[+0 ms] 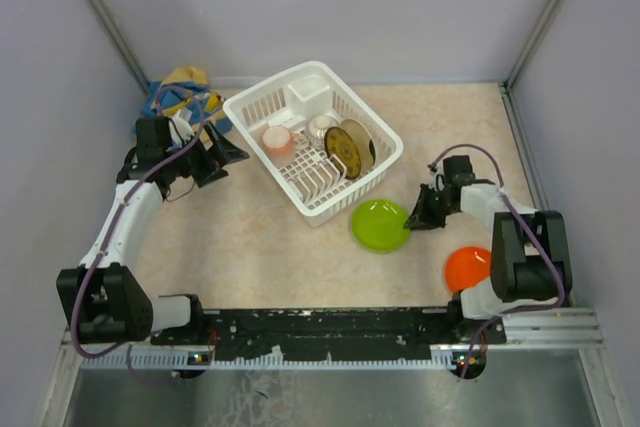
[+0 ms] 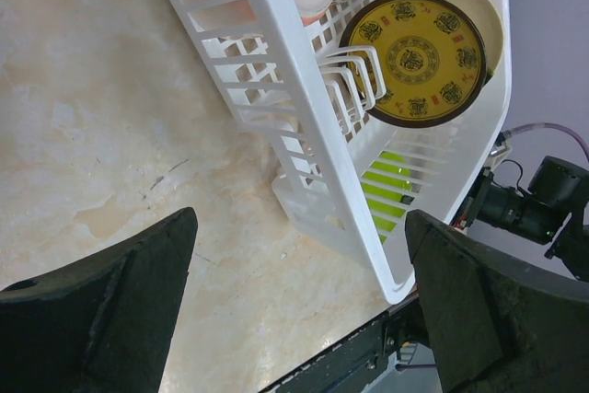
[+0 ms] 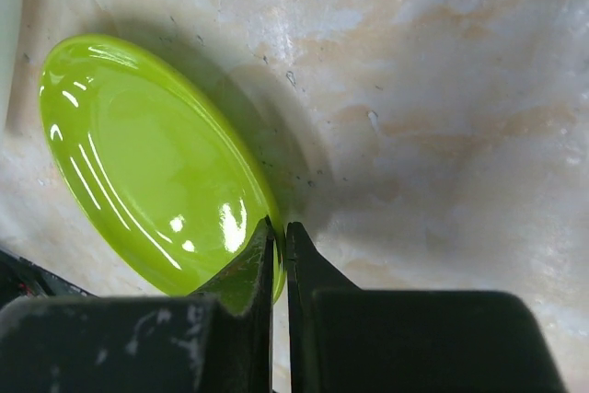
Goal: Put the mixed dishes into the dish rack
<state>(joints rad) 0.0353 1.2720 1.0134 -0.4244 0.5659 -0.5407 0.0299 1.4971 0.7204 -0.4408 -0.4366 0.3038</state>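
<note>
Marbled table [image 1: 250,247] | lime-green plate [image 3: 147,163] rim is pinched by nearly closed right gripper [image 3: 279,246], lower centre | left gripper [image 2: 299,218] is spread wide, empty, left of dish rack [image 1: 262,84].

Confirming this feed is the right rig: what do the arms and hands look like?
The left arm and right arm have white links, bulky black joints and a loose purplish cable each. The left hand and right hand are matte black, with broad tapering fingers; no markings show.
</note>
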